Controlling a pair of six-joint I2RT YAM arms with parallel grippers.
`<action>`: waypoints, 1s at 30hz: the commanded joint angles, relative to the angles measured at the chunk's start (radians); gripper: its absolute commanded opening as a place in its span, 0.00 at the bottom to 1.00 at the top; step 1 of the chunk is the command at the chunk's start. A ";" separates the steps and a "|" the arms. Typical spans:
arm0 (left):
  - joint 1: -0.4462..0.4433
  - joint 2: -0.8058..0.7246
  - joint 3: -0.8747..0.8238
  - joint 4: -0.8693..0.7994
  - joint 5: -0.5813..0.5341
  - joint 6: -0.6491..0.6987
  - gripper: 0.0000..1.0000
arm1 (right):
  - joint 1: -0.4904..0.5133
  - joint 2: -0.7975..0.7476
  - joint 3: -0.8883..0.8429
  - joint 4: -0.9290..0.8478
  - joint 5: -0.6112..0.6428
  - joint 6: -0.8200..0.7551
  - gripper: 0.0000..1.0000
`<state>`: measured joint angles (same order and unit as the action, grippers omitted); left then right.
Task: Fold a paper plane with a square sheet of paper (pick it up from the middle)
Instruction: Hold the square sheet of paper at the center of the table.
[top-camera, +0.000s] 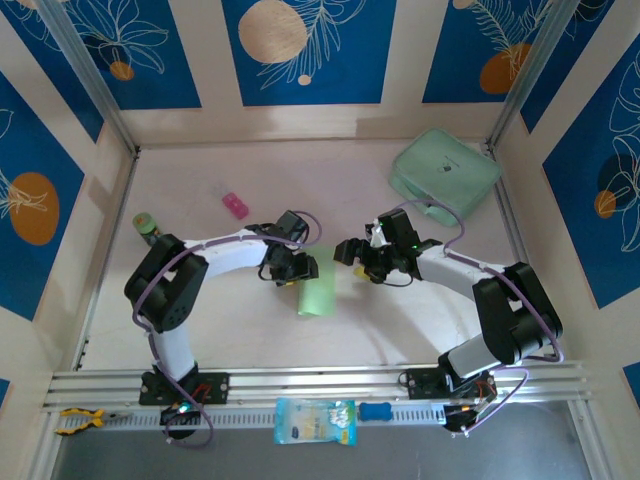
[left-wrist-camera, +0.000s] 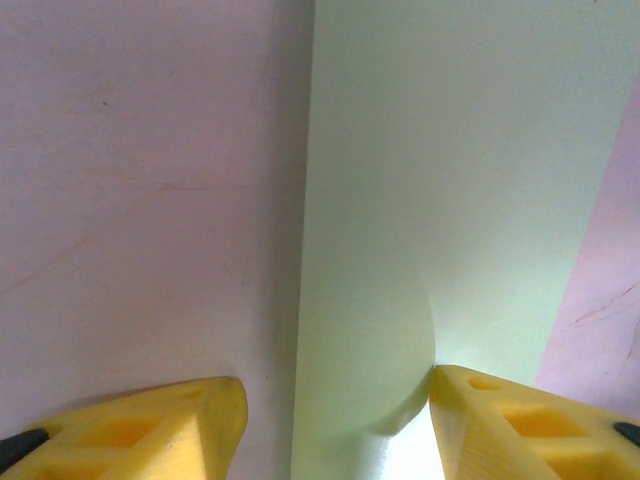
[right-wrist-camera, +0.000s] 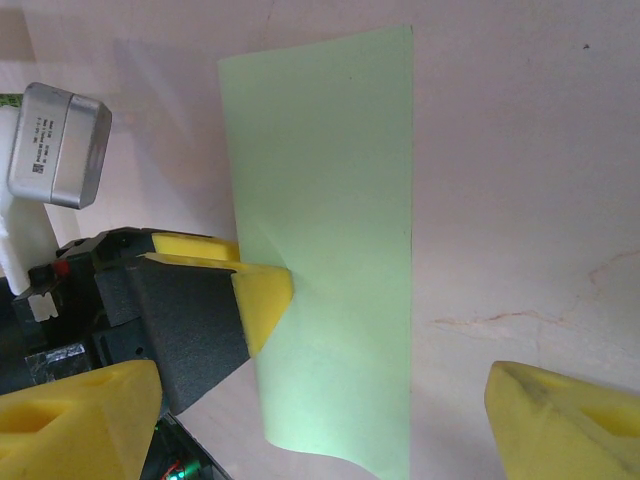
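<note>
The square sheet of paper (top-camera: 318, 292) lies on the table as a narrow pale-green rectangle, folded double. My left gripper (top-camera: 290, 268) is at its left long edge with the jaws apart. In the left wrist view the paper (left-wrist-camera: 450, 200) runs between my left gripper's (left-wrist-camera: 335, 420) fingers: one yellow pad (left-wrist-camera: 500, 420) presses on the sheet and raises a small bulge, the other pad rests on bare table. My right gripper (top-camera: 350, 250) hovers just right of the sheet, wide open. From the right wrist, the paper (right-wrist-camera: 330, 200) lies ahead of the right gripper (right-wrist-camera: 320, 430), with the left arm's fingertip (right-wrist-camera: 262, 295) on its edge.
A thick mint-green zip case (top-camera: 445, 170) sits at the back right. A small pink object (top-camera: 235, 206) and a green-capped item (top-camera: 146, 222) lie back left. On the front rail are a blue-white packet (top-camera: 314, 420), a blue piece (top-camera: 375, 411) and yellow pliers (top-camera: 78, 420).
</note>
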<state>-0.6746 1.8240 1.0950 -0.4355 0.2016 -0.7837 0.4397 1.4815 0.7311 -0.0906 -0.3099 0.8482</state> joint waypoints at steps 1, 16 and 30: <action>-0.002 0.075 -0.014 -0.033 -0.083 0.004 0.56 | 0.008 -0.011 -0.007 -0.020 0.005 0.013 0.85; -0.006 0.092 -0.008 -0.055 -0.112 -0.002 0.57 | 0.007 -0.012 -0.006 -0.034 0.015 0.011 0.85; -0.006 0.101 -0.007 -0.043 -0.099 -0.001 0.55 | 0.008 -0.004 -0.001 -0.035 0.017 0.011 0.85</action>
<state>-0.6811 1.8412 1.1152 -0.4622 0.1780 -0.7872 0.4397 1.4815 0.7311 -0.1013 -0.2916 0.8478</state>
